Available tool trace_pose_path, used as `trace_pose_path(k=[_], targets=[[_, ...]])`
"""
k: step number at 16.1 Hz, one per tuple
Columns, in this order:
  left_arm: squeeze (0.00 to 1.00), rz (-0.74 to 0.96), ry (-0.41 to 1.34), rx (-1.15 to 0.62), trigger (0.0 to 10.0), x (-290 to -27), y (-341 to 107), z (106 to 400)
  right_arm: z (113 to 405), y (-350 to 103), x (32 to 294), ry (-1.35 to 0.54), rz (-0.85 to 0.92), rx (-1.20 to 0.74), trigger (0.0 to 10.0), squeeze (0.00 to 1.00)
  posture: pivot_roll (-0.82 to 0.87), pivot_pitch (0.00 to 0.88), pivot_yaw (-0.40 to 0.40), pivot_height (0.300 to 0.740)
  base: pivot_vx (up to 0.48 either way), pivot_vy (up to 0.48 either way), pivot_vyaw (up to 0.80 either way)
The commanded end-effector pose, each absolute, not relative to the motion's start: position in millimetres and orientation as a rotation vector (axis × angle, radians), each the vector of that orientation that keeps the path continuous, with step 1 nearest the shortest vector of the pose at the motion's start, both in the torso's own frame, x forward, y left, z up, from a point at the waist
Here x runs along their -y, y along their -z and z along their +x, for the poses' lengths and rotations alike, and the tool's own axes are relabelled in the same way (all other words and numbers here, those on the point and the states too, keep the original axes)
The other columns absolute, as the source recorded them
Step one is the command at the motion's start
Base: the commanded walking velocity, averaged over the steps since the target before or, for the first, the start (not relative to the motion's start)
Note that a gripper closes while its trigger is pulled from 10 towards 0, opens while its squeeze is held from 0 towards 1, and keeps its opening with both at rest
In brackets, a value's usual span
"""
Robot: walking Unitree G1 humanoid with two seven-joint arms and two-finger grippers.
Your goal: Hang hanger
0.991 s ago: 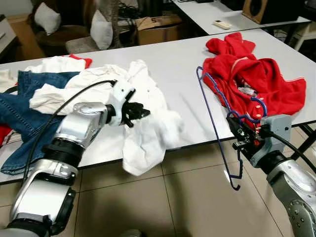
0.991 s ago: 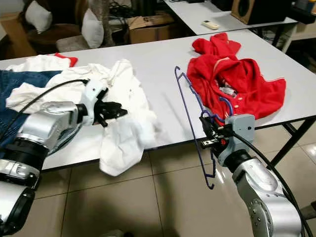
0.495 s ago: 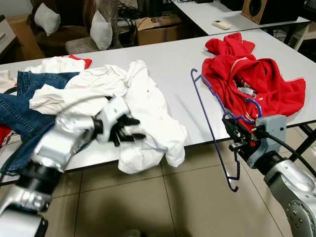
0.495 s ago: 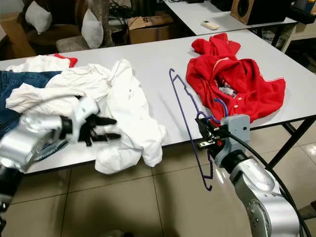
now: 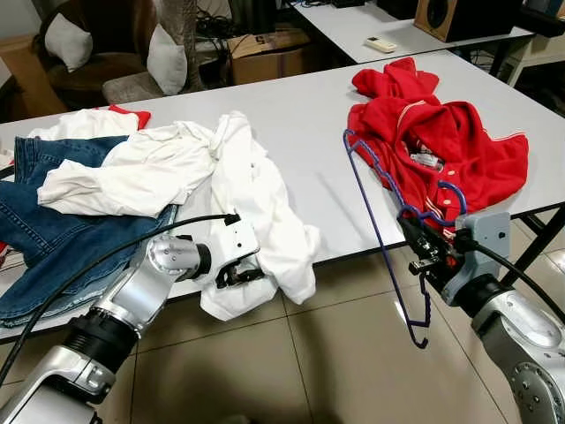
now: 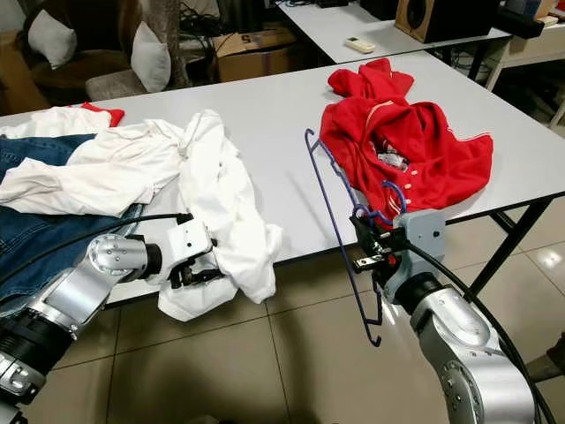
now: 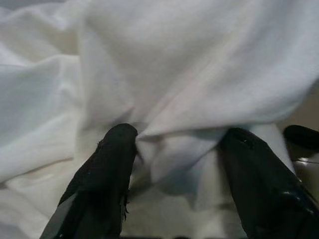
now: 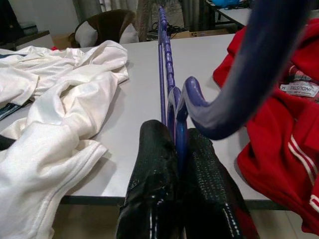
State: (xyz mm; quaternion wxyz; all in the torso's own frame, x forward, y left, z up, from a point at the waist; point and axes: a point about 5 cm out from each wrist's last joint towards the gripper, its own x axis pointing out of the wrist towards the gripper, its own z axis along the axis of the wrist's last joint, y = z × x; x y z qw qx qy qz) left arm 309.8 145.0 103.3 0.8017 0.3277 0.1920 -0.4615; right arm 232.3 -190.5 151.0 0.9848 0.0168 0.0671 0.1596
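Note:
A thin blue hanger [image 5: 374,208] stands on edge at the table's front edge, just left of the red garment [image 5: 446,141]. Its hook curls over my right gripper [image 5: 422,253], which is shut on the hanger's neck [image 8: 174,107] and sits level with the table edge. My left gripper [image 5: 237,274] is low at the front edge. It is open, and its black fingers [image 7: 107,174] straddle a fold of the white shirt [image 5: 256,190] where the shirt hangs off the table. The shirt lies spread over the white table [image 5: 313,124], left of centre.
Blue jeans [image 5: 40,230] and more white clothes [image 5: 115,172] cover the table's left end. Behind the table stand chairs with cushions [image 5: 166,57] and a cardboard box [image 5: 269,53]. A second table [image 5: 415,35] carries a remote. A table leg [image 5: 540,247] stands at the right, over tiled floor.
My left gripper has dropped from above the shirt to its hanging edge at the table front. The shirt has settled and hangs lower. The right gripper keeps the hanger nearly still.

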Motion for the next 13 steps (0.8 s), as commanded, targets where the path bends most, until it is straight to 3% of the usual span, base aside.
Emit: trace_pose_path(k=[1,10,13], targets=[[0.00,0.688,0.935,-0.383,0.0,-149,-104,313,232,-154,185,-0.326,0.030,-0.126,10.0,0.00,-0.14,0.000,0.115,0.740,0.000,0.000,0.00],[0.00,0.641,0.928,-0.337,0.0,-155,-107,311,243,-132,180,-0.171,0.019,-0.163,10.0,0.00,-0.11,0.000,0.117,0.740,0.000,0.000,0.00],[0.00,0.540,0.891,-0.331,0.0,-157,-107,311,241,-133,181,-0.189,-0.012,-0.154,10.0,0.00,-0.13,0.000,0.125,0.740,0.000,0.000,0.00]])
